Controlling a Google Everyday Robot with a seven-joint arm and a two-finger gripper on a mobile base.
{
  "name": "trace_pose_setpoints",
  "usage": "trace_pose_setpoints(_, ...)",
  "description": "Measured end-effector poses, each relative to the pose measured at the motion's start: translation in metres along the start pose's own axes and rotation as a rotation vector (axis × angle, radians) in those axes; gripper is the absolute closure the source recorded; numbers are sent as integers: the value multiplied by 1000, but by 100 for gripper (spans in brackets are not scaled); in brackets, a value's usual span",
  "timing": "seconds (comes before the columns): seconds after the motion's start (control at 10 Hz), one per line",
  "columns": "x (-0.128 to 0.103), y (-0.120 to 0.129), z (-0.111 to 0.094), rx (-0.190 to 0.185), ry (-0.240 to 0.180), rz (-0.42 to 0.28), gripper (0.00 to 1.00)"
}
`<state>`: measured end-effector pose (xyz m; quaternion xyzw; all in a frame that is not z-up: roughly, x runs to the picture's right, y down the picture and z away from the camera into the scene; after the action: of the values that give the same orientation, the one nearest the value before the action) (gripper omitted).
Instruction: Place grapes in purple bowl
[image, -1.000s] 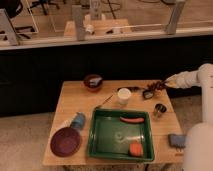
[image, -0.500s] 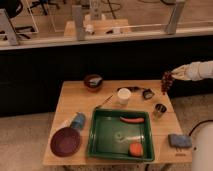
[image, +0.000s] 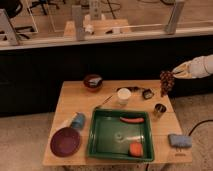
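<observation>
The grapes (image: 166, 81), a dark reddish-brown bunch, hang in the air above the table's far right corner. My gripper (image: 174, 72) is at the right edge of the view, shut on the top of the bunch, with the pale arm (image: 200, 65) reaching in from the right. The purple bowl (image: 65, 141), wide and shallow, sits empty at the table's front left corner, far from the gripper.
A green tray (image: 102, 137) in the middle holds an orange stick (image: 131, 120) and a round orange fruit (image: 135, 148). A white cup (image: 123, 95), a dark red bowl (image: 93, 81), a metal cup (image: 160, 109), a blue cup (image: 77, 120) and a blue sponge (image: 179, 140) stand around it.
My gripper took the grapes off the table near the far right and lifted them up and to the right. In the last half second they kept moving.
</observation>
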<state>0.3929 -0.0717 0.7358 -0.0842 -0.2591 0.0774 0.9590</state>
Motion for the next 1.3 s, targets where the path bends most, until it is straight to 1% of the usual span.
trace_pose_setpoints(0.4,-5,1,1,-9,-7,-12,100)
trace_pose_setpoints(0.5,-12,4,-3,-14,-25,-42,100)
trace_pose_setpoints(0.6,-22,10,-10,-9,-36,-83,100)
trace_pose_setpoints(0.8,-38,30,-33,21,-51,-168,100)
trace_pose_setpoints(1.0,-57,52,-45,39,-72,-248,100)
trace_pose_setpoints(1.2,-81,85,-61,60,-98,-335,100)
trace_pose_setpoints(1.3,-92,100,-66,65,-114,-361,100)
